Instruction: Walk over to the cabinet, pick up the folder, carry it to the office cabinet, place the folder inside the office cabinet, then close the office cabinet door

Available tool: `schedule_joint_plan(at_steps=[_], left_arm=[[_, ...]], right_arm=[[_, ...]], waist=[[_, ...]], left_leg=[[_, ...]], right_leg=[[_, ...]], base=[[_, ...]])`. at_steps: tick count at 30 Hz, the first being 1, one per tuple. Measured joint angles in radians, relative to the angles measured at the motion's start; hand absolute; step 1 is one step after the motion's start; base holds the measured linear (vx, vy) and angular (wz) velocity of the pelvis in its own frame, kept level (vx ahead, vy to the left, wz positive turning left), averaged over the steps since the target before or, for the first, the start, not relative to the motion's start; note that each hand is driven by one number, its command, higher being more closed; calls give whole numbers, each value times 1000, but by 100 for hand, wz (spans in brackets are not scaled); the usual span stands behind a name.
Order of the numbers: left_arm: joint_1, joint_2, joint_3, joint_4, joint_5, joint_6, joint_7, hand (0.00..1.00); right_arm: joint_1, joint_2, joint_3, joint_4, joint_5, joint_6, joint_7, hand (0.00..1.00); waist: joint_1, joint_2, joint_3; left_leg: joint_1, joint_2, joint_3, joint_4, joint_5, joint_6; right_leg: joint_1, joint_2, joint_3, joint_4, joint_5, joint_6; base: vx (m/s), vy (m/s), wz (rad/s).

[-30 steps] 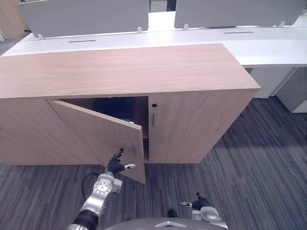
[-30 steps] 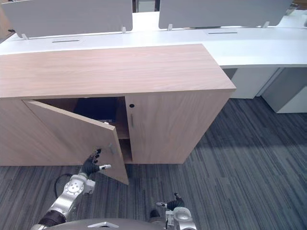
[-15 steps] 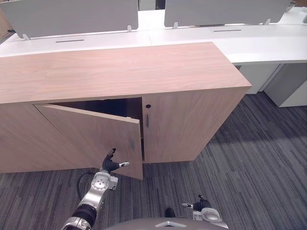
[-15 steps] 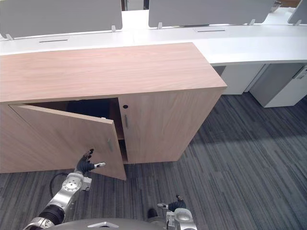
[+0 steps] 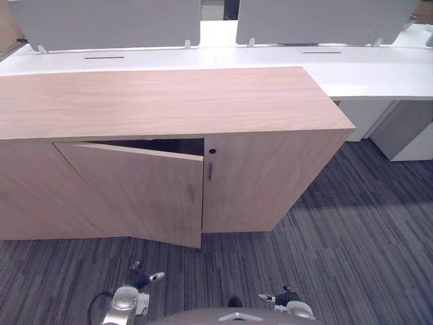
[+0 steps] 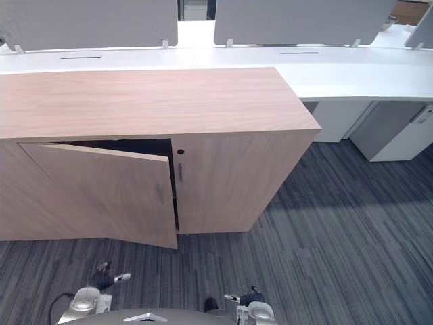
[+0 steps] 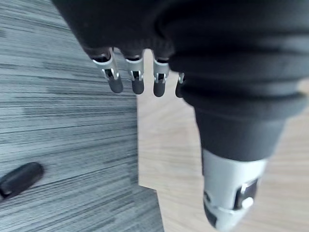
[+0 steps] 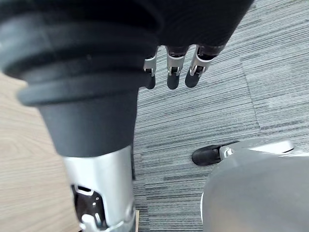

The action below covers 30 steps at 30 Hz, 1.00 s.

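The wooden office cabinet (image 5: 169, 101) stands in front of me. Its left door (image 5: 135, 193) hangs slightly ajar, with a thin dark gap under the top edge. What lies inside that gap is hidden. My left hand (image 5: 140, 277) is low over the carpet, well clear of the door, and its fingers (image 7: 135, 82) are straight and hold nothing; the door's wood (image 7: 164, 154) shows past them. My right hand (image 5: 284, 298) hangs low at the right, its fingers (image 8: 169, 72) relaxed and empty.
The cabinet's right door (image 5: 270, 176) is shut, with a small handle (image 5: 210, 171) and a lock (image 5: 212, 151). White desks (image 5: 379, 64) with grey partitions (image 5: 325, 17) run behind the cabinet. Grey striped carpet (image 5: 352, 230) lies to the right.
The left door has swung from partly open to nearly shut. My left hand has left the door and dropped back towards me. The camera has shifted a little.
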Motion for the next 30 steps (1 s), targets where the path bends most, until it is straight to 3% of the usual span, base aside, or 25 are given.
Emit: schedule_joint_plan(at_steps=[6, 14, 30], left_arm=[[45, -5, 61, 84, 36, 14, -17, 0], [58, -36, 159, 121, 53, 22, -22, 0], [50, -48, 197, 130, 53, 38, -36, 0]], right_arm=[[1, 3, -20, 1, 2, 0, 1, 0], [5, 2, -39, 1, 0, 1, 3, 0], [-18, 3, -43, 38, -1, 14, 22, 0]], waist=[[4, -2, 1], [28, 5, 1], [51, 5, 2]], left_leg=[[-8, -15, -19, -1, -11, -13], [-13, -22, -22, -1, -24, -4], [0, -24, -76, -7, -10, 16]], right_leg=[[-4, -19, -10, -1, -9, 9], [-15, -19, -2, 8, -4, 16], [8, -25, -46, 18, -23, 3]], base=[[-42, -12, 5], [7, -20, -5], [-28, -41, 7]])
